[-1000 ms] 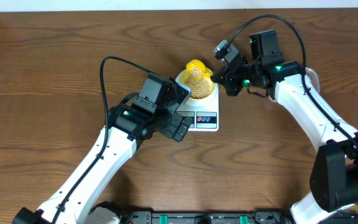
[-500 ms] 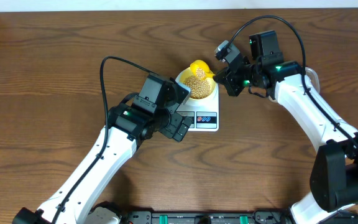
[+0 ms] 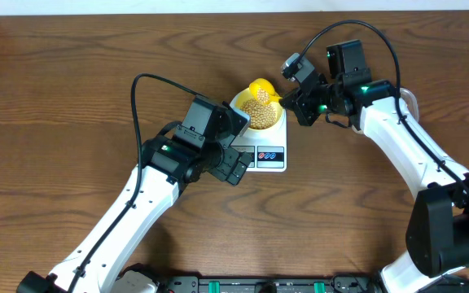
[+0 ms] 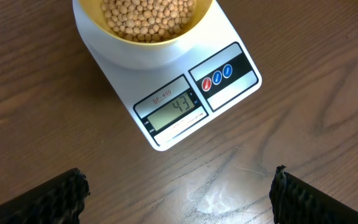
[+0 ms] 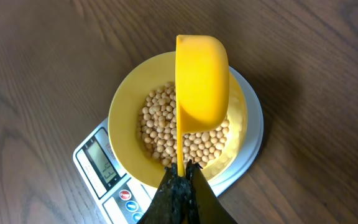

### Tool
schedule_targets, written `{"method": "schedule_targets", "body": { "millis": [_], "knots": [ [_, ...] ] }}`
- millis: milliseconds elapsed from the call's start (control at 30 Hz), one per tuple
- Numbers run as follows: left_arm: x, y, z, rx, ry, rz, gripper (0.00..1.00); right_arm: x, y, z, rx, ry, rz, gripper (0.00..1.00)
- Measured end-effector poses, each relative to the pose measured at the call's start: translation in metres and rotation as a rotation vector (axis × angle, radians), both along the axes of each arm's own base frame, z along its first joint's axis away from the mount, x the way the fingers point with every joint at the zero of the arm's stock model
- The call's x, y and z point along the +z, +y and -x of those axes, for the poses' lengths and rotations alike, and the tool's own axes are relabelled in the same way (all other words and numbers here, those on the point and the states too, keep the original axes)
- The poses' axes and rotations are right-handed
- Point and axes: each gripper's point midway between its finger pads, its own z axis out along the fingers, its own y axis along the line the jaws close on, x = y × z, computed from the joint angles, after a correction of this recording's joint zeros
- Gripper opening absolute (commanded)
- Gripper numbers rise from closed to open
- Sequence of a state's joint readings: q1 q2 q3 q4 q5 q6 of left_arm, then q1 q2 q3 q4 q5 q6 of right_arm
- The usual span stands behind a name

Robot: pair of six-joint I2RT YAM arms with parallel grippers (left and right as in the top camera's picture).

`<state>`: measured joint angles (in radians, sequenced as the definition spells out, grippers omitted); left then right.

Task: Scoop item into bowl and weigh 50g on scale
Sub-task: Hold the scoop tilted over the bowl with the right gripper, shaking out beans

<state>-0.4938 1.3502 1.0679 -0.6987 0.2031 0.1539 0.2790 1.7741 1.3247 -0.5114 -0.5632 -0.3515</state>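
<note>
The pale yellow bowl sits on the white scale, which also shows in the left wrist view. The bowl holds many tan beans, seen too in the left wrist view. The scale's display reads 43. My right gripper is shut on the handle of a bright yellow scoop, held tilted on its side above the bowl. My left gripper is open and empty over bare table just in front of the scale.
The wooden table lies all around the scale. Both arms flank the scale closely, the left arm at its front left and the right arm at its right.
The scoop has tipped a little further over the bowl since a second ago. Neither arm has otherwise moved.
</note>
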Motion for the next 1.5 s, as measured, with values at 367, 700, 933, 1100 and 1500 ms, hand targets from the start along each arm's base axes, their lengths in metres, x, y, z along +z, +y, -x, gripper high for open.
{"method": "schedule_targets", "body": {
  "millis": [367,700,933,1100,1500],
  "knots": [
    [0.000,0.000,0.000,0.000,0.000,0.000,0.96,0.000,0.000,0.000,0.000,0.000,0.000,0.01],
    [0.000,0.000,0.000,0.000,0.000,0.000,0.96,0.003,0.000,0.000,-0.001,-0.007,-0.001,0.01],
    [0.000,0.000,0.000,0.000,0.000,0.000,0.96,0.010,0.000,-0.001,-0.001,-0.029,-0.006,0.01],
    [0.000,0.000,0.000,0.000,0.000,0.000,0.96,0.010,0.000,0.000,0.013,-0.039,0.001,0.01],
    [0.000,0.000,0.000,0.000,0.000,0.000,0.96,0.007,0.009,0.009,0.068,-0.046,0.021,0.01]
  ]
}}
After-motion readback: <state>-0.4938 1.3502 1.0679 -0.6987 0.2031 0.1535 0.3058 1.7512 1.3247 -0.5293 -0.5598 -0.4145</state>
